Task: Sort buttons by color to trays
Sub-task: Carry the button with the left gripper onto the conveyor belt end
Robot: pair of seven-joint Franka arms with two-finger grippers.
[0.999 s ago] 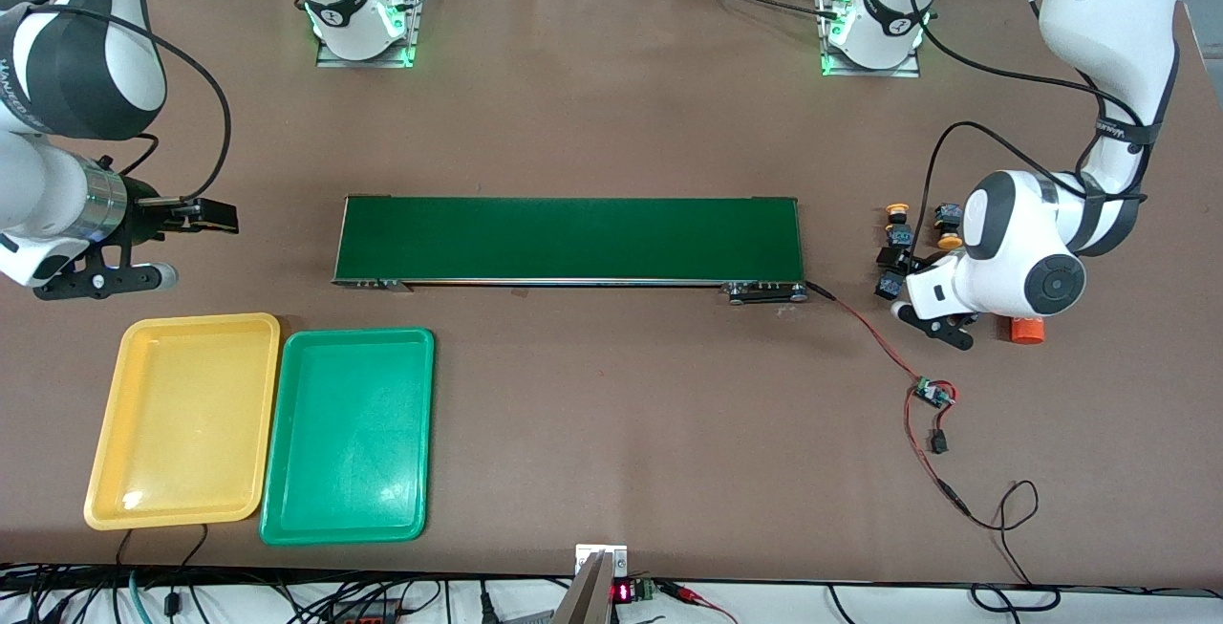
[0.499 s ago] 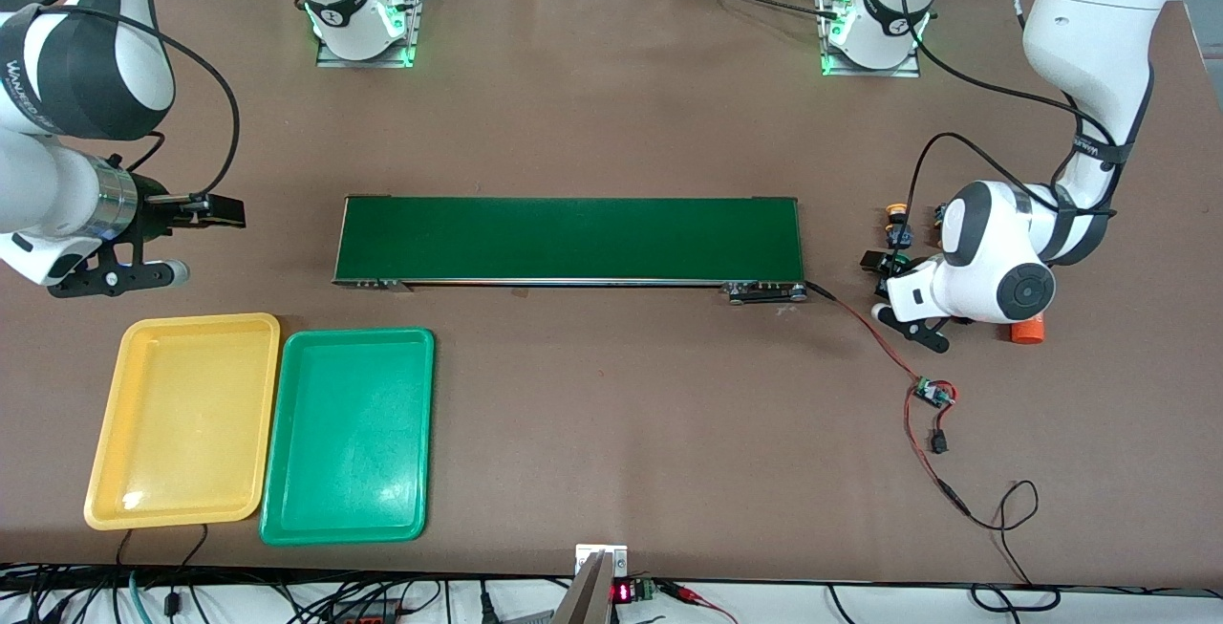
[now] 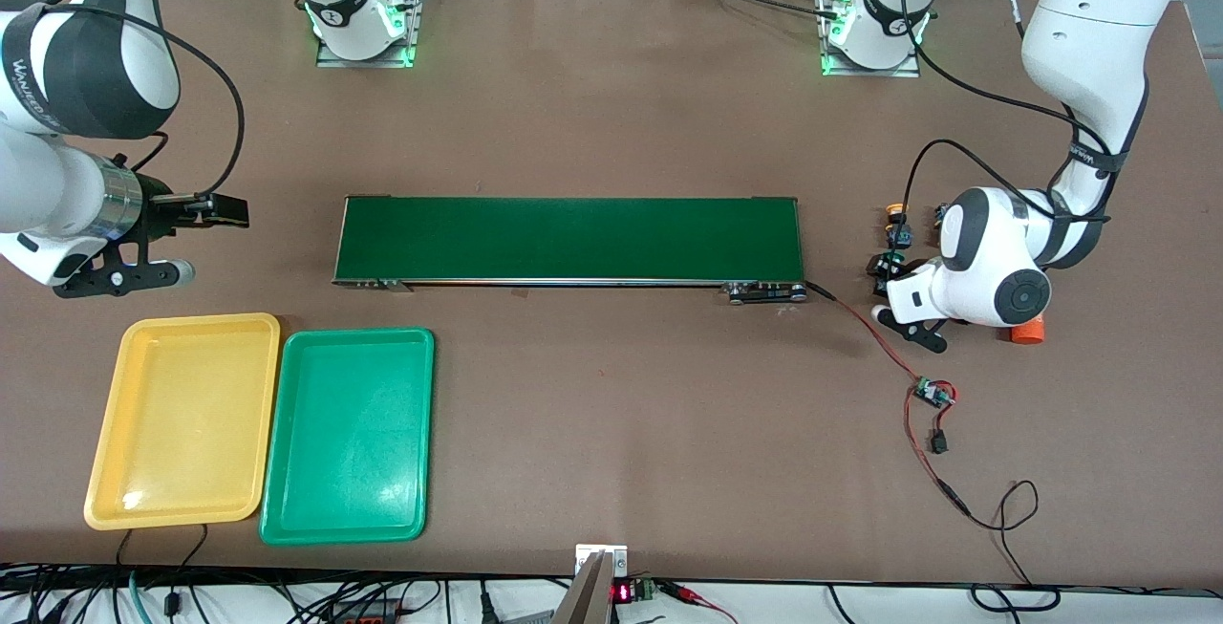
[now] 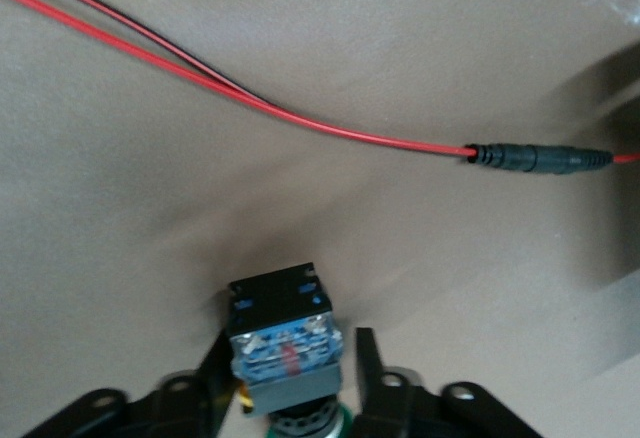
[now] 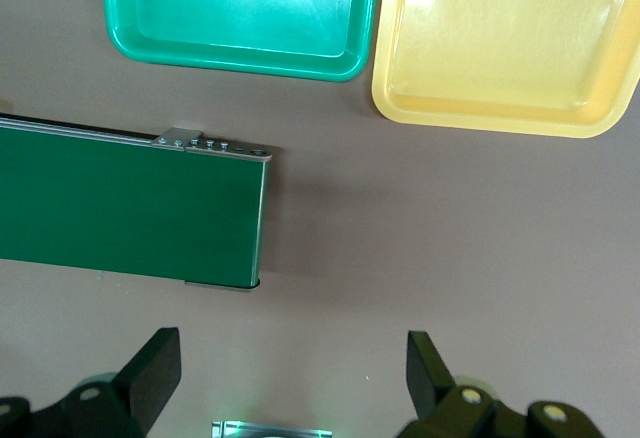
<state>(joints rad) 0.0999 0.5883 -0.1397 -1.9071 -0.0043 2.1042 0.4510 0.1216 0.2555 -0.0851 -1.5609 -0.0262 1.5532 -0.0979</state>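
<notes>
Left wrist view, lower centre: left gripper (image 4: 292,378) has its jaws half open, closing around a green-capped button (image 4: 285,353) – pick step, at the conveyor belt (image 3: 568,239) end, frame right. Next: lift and carry to green tray (image 3: 349,436), lower left beside yellow tray (image 3: 182,419). Right gripper (image 5: 290,363) waits over the table, upper left of front view – jaws wide, empty.

White shells with black joint bands are seen on both arms; black cables are looped alongside, and green lights are lit at the bases.
</notes>
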